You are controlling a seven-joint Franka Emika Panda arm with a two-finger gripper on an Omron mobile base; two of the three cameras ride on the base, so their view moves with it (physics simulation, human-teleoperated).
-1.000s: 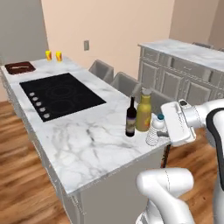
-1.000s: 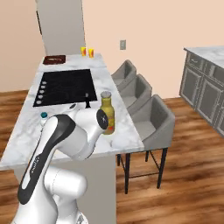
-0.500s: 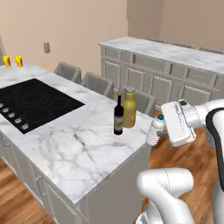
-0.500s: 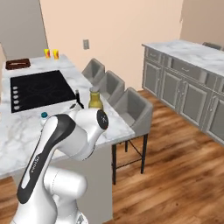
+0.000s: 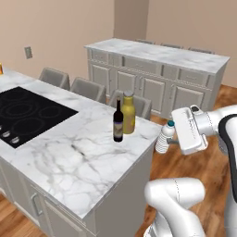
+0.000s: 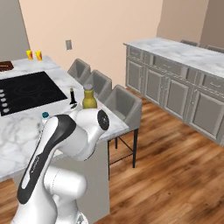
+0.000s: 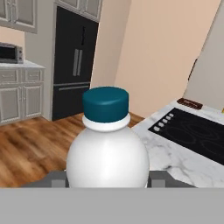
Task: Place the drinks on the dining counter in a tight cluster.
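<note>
My gripper (image 5: 166,139) is shut on a small white water bottle (image 5: 164,138) with a teal cap, holding it upright in the air just off the right end of the dining counter (image 5: 83,157). The hand view has this water bottle (image 7: 107,153) close up between the fingers, with the counter (image 7: 175,157) to its right. A dark wine bottle (image 5: 118,121) and a squat amber bottle (image 5: 128,112) stand side by side near that counter end. From the right base view I see the wine bottle (image 6: 72,97), the amber bottle (image 6: 89,98) and the teal cap (image 6: 44,115) behind my arm.
A black cooktop (image 5: 28,115) is set into the counter left of the bottles. Grey chairs (image 5: 88,88) line its far side. A second marble counter on grey cabinets (image 5: 157,60) stands beyond, across wood floor. Two yellow glasses (image 6: 34,54) sit at the far end.
The whole scene has shifted as the base moved along the counter's end; the counter end and the two standing bottles now lie further left in the base views. The water bottle stays in my shut gripper.
</note>
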